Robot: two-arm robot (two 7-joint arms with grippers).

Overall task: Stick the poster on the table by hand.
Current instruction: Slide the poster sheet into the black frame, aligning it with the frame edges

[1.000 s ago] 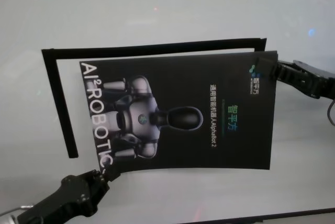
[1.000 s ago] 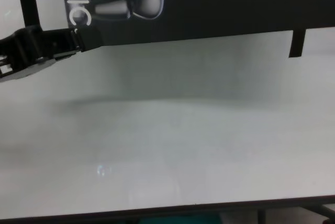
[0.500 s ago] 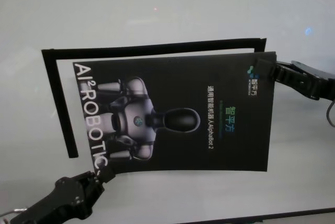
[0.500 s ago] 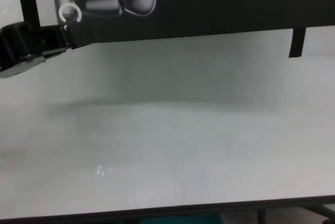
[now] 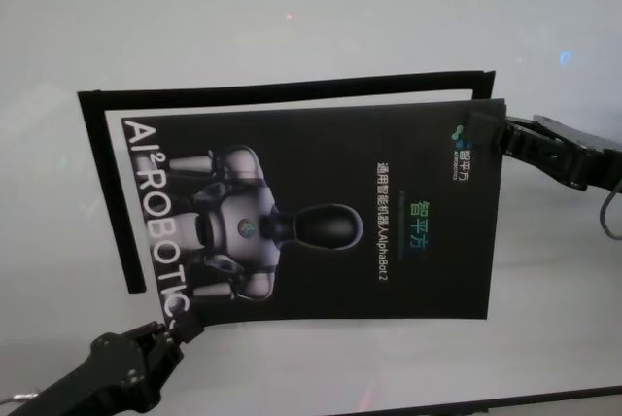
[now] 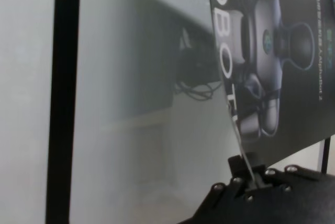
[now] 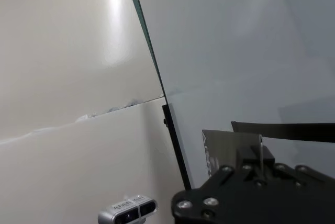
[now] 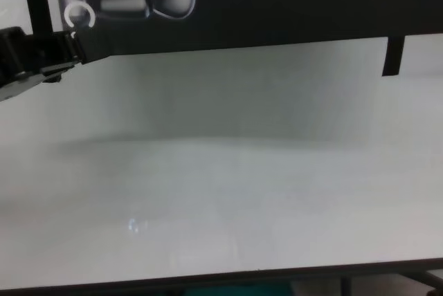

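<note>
The poster (image 5: pixel 311 212), a black glossy sheet with a grey-white robot picture and white letters, hangs a little above the white table (image 5: pixel 292 8) and casts a shadow on it. My left gripper (image 5: pixel 175 324) is shut on the poster's near-left corner, by the last white letters. My right gripper (image 5: pixel 486 129) is shut on its far-right corner, by the small logo. In the chest view the poster (image 8: pixel 242 5) fills the top and the left gripper (image 8: pixel 69 47) pinches its lower corner. The left wrist view shows the poster (image 6: pixel 272 62) rising from the left gripper (image 6: pixel 251 174).
A thin black strip (image 5: pixel 282 88) lies on the table along the poster's far side. A second strip (image 5: pixel 112 192) runs down its left side. In the chest view the table's dark front edge (image 8: pixel 221 279) crosses the bottom, and a short black strip (image 8: pixel 393 57) sits at the right.
Both grippers have carried the poster to the left, so its lettered edge now reaches closer to the left black strip. The left gripper has stayed about as far from me as before.
</note>
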